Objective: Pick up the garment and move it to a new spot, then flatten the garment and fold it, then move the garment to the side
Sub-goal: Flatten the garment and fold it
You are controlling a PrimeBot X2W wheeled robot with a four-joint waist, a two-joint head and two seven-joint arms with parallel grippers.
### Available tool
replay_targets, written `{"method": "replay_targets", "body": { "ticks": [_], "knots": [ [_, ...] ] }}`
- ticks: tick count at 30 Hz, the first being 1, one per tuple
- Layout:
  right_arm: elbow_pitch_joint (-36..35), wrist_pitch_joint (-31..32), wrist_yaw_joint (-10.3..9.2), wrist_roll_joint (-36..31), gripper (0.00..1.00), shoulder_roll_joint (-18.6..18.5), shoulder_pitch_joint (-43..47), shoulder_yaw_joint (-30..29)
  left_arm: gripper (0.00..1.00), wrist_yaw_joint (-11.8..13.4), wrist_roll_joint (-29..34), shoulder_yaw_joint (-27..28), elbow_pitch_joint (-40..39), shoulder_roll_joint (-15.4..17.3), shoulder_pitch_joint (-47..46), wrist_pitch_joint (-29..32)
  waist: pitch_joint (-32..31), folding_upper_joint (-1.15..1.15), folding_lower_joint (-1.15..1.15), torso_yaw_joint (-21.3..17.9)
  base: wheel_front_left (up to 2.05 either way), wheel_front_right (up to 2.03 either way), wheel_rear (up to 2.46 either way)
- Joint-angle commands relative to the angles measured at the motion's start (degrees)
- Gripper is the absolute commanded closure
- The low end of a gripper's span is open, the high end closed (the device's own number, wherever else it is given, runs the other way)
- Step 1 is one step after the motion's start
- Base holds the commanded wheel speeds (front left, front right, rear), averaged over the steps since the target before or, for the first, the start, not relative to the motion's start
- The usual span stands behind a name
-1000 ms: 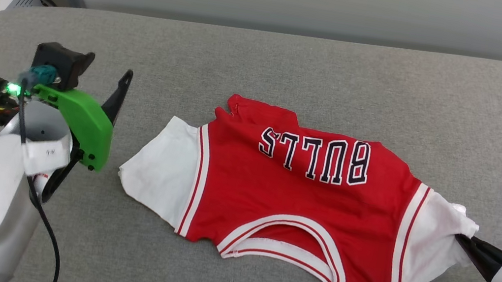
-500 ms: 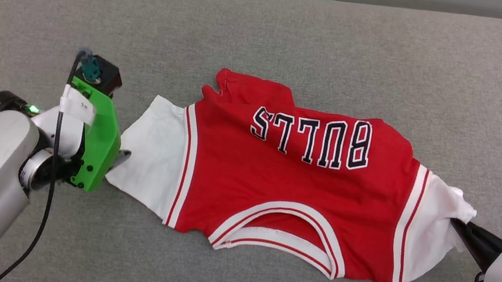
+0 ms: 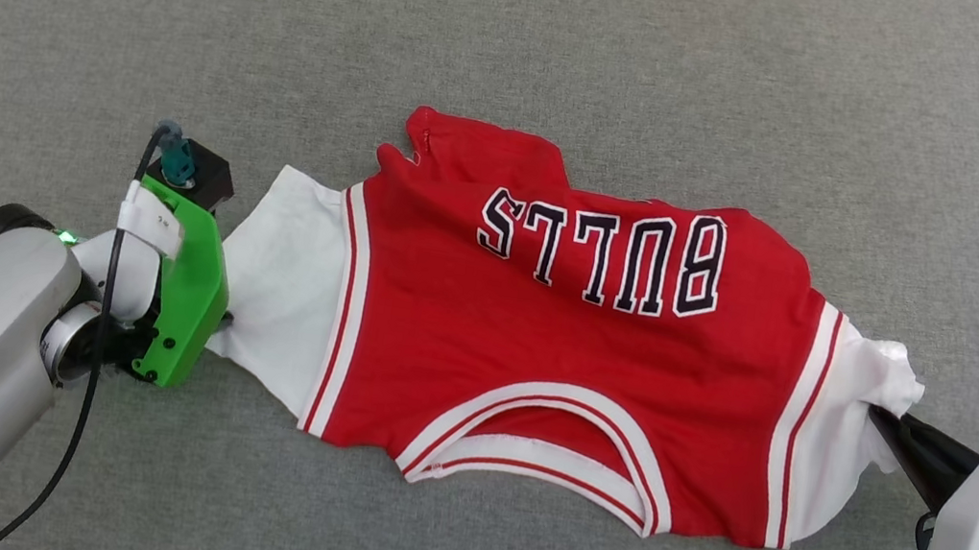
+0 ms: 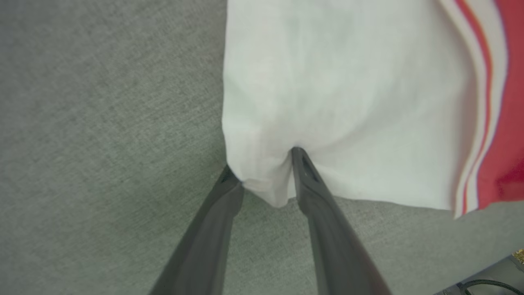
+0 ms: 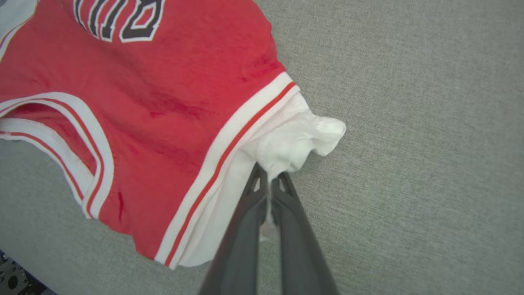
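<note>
**A:** One grey padded table (image 3: 583,37), and one Bulls jersey (image 3: 563,364) lying front-up about mid-table. The collar is toward the robot and the far edge is rumpled.

**B:** Grippers?

**A:** The right gripper (image 5: 268,174) is clamped tight on the crumpled right-side sleeve (image 3: 880,392). The left gripper (image 4: 263,162) is half-closed, straddling the corner of the left-side sleeve (image 3: 280,283). There's a fold of cloth between the fingers, but it doesn't look pinched yet.

**B:** Risks?

**A:** The left bite is shallow and right at the corner. If the arms lift or stretch before it clamps, the sleeve probably slips out and the jersey swings from the right grip alone. It might also catch just one layer, so the sleeve would open instead of lifting. Pulling apart too hard could tear the cloth out of the right pinch too.

**B:** Versus a second ago?

**A:** The left gripper was well clear of the sleeve with its jaws wide. It has since come in to the corner and narrowed. The right pinch is unchanged. The head camera has tilted down, so the frame shift isn't the jersey moving.
</note>
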Motion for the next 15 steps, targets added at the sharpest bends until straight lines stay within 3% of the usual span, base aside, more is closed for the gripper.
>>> {"method": "replay_targets", "body": {
  "ticks": [1,9,15],
  "knots": [
    [0.23,-0.48,-0.03,-0.05,1.00,0.21,-0.78,0.04,1.00,0.16,-0.42,-1.64,1.64,-0.97,0.85,-2.05,-0.58,-0.01,0.00,0.37,0.00,0.00,0.00],
    [0.02,-2.44,-0.03,1.66,1.00,0.48,0.35,-1.45,1.00,0.16,-2.76,-0.09,-2.17,1.42,0.41,-14.94,-4.36,-0.01,0.00,1.61,0.00,0.00,0.00],
    [-2.16,-4.15,-0.03,4.96,1.00,0.64,0.96,-4.54,1.00,0.16,-5.26,3.63,-10.03,4.04,1.71,-23.02,-7.89,-0.01,0.00,3.01,0.00,0.00,0.00]
  ]
}}
